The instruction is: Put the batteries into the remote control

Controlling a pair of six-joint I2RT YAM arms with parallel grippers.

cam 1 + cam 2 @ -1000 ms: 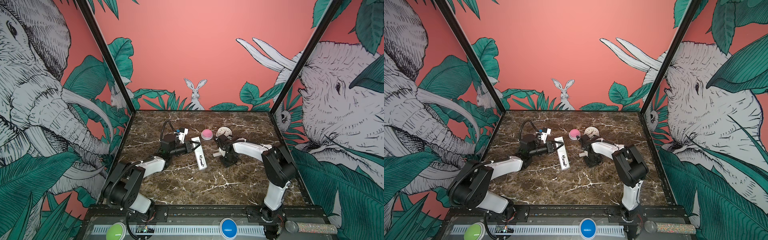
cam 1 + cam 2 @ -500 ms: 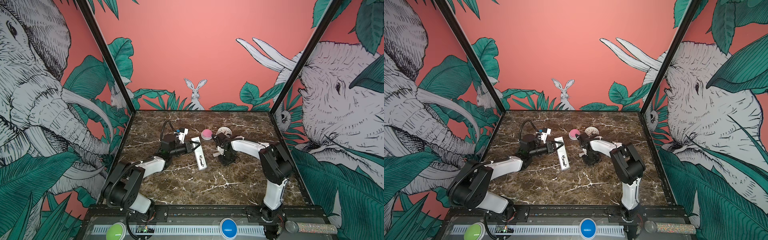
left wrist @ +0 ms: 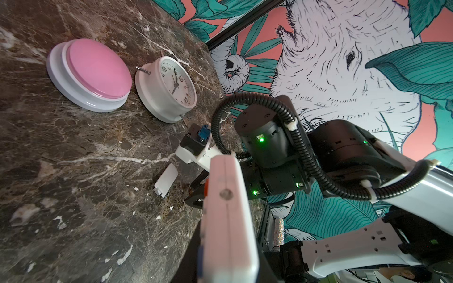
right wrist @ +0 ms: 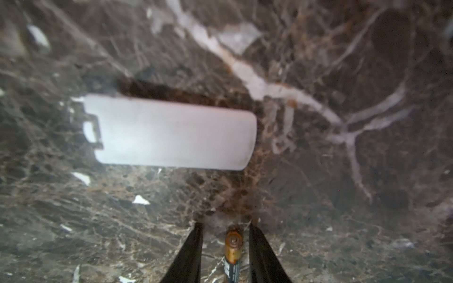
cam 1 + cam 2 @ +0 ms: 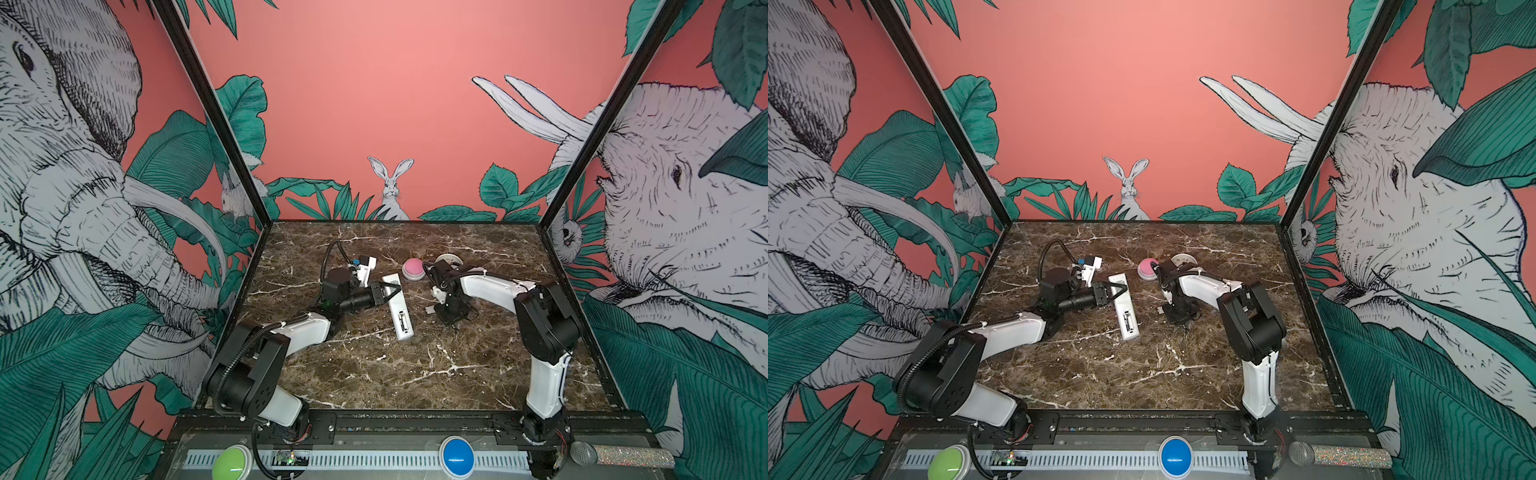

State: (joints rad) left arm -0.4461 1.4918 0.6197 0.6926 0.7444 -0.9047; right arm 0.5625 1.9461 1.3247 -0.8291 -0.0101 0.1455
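Here the black, copper-capped battery (image 4: 232, 257) is straddled lengthwise by the half-open, empty right hand (image 4: 226, 226); the white remote control (image 5: 398, 306) is clamped by the left hand (image 5: 395, 289).

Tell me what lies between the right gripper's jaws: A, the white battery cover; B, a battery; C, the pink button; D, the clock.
B: in the right wrist view a battery lies between the jaws of the right gripper, with a gap on either side; the cover lies apart, beyond them.
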